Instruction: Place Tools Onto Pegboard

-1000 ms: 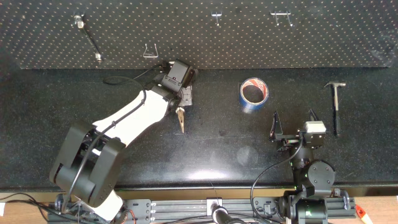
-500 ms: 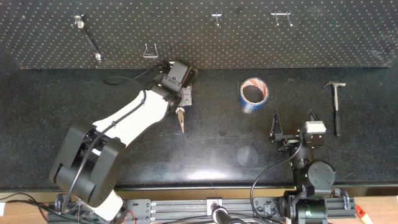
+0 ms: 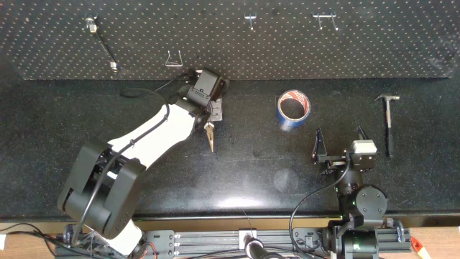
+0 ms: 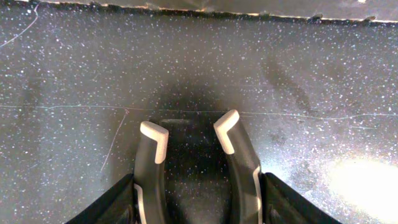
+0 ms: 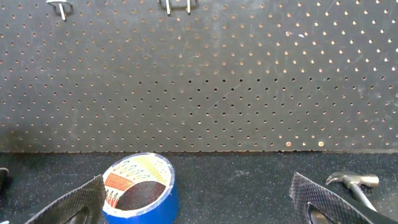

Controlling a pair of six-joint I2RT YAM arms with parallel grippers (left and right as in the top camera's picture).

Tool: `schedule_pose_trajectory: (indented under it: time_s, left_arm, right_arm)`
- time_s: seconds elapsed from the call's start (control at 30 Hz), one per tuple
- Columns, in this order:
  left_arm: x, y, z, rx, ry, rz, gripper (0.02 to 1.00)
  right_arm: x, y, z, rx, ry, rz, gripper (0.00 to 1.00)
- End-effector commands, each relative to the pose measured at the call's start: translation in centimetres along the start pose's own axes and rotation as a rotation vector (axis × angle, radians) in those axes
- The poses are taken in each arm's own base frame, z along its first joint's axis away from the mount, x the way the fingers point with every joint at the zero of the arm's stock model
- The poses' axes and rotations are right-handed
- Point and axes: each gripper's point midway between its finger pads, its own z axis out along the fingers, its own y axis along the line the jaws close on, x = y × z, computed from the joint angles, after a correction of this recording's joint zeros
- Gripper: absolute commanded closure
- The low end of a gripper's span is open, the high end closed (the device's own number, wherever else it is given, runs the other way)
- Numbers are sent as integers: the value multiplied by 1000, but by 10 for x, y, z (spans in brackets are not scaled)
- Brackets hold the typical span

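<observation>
Fingers [image 4: 154, 134] of the left gripper [image 4: 189, 129] stand moderately apart, holding the pliers, over bare tabletop [image 4: 74, 74] close before the pegboard [image 3: 287, 43]; since a second ago it has barely shifted. In its grip the pliers [image 3: 209, 134] are unmoved, long axis running away from the pegboard, tip pointing toward the bases.

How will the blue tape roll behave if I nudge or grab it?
The tape roll lies flat, hole up, so a nudge would likely slide it, not roll it. It looks a stiff, light ring, so pinching its wall should hold.
</observation>
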Motion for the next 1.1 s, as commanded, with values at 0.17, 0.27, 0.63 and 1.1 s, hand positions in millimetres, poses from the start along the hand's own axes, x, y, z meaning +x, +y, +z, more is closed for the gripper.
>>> schedule_pose_trajectory:
  time_s: [0.17, 0.27, 0.63, 1.1]
  left_arm:
    - [8, 7, 3, -28, 27, 101, 991]
    - [-13, 3, -31, 10, -66, 115, 989]
    - [-166, 55, -237, 48, -881, 82, 989]
    - [-217, 51, -168, -41, -987, 192, 989]
  right_arm:
    - [1, 0, 0, 0, 2, -14, 36]
    - [1, 0, 0, 0, 2, -14, 36]
    - [1, 0, 0, 0, 2, -14, 36]
    - [1, 0, 0, 0, 2, -14, 38]
